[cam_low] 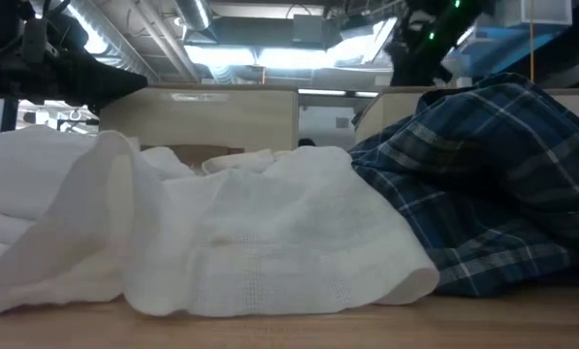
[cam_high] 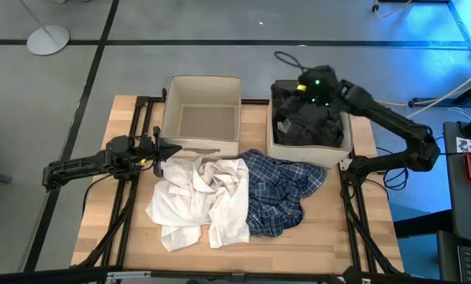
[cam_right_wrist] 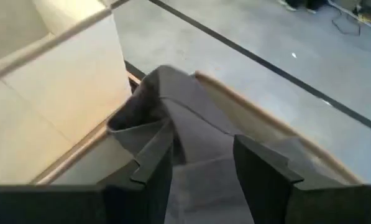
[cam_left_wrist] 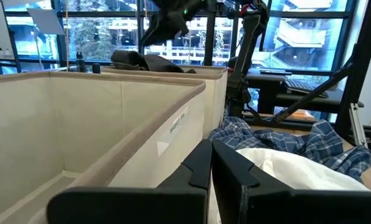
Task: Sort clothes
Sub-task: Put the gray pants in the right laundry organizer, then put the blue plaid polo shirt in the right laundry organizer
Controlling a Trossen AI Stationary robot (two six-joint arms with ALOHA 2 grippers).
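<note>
A heap of white shirts (cam_high: 199, 201) lies on the table's middle, and a blue-and-white plaid shirt (cam_high: 282, 193) lies against its right side. Dark garments (cam_high: 306, 122) fill the right beige box (cam_high: 310, 154). My right gripper (cam_high: 297, 88) is over that box's far left corner, open, with a dark grey garment (cam_right_wrist: 191, 106) below and between its fingers. My left gripper (cam_high: 162, 151) is shut, level, beside the near wall of the left beige box (cam_high: 202, 83), just left of the white shirts. It holds nothing. My right gripper stands open from above over a raised fold of the dark grey garment (cam_right_wrist: 173, 124), one finger on either side. I cannot tell whether the fingers touch the cloth. The garment rests on the pile in the right box, draped at its far corner.
The left beige box shows only its bare floor (cam_high: 207, 118). The two boxes stand side by side at the table's far edge. Bare wood (cam_high: 345, 229) shows right of the plaid shirt and along the near edge. Black frame rails (cam_high: 128, 197) run along both table sides.
</note>
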